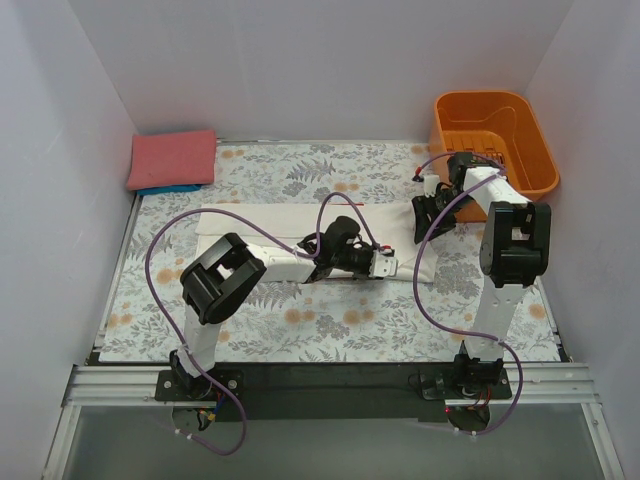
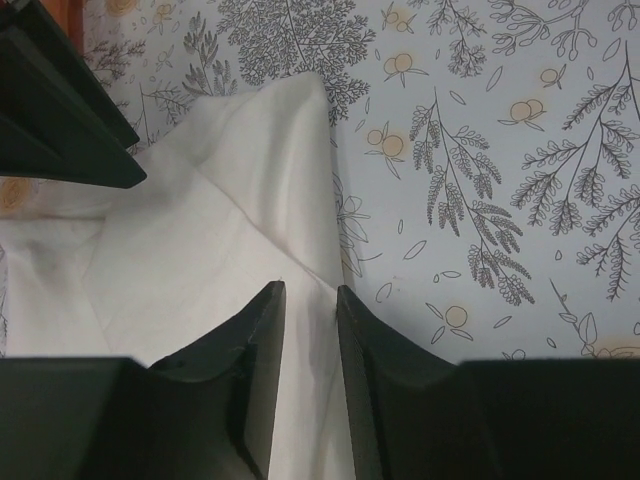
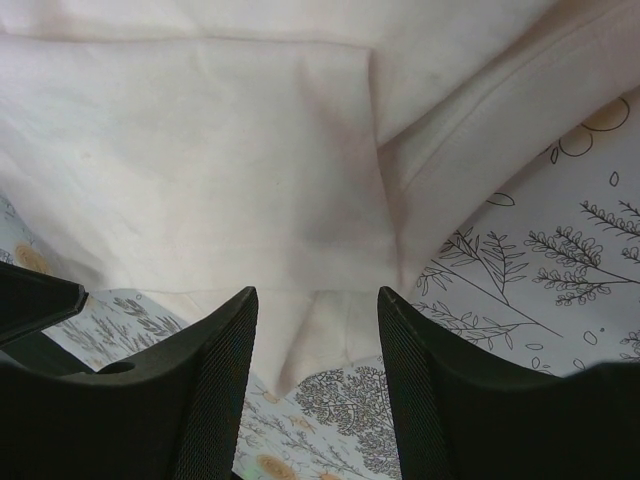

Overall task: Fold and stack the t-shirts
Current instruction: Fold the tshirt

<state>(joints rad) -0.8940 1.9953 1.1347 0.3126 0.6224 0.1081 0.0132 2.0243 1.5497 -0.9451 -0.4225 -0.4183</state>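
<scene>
A white t-shirt (image 1: pixel 270 220) lies folded into a long strip across the middle of the floral cover. My left gripper (image 1: pixel 388 267) is at its near right end. In the left wrist view the jaws (image 2: pixel 310 290) stand narrow, not yet pinching the shirt's (image 2: pixel 220 240) right edge between them. My right gripper (image 1: pixel 428 215) hangs over the far right end. In the right wrist view it is open (image 3: pixel 317 295) above a loose corner of the shirt (image 3: pixel 200 150). A folded salmon-red t-shirt (image 1: pixel 172 158) rests on a blue one (image 1: pixel 170 188) at the far left.
An orange basket (image 1: pixel 540 160) stands at the far right corner, just behind the right arm. White walls close in the table on three sides. The floral table cover (image 1: pixel 330 330) lies bare in front of the white shirt.
</scene>
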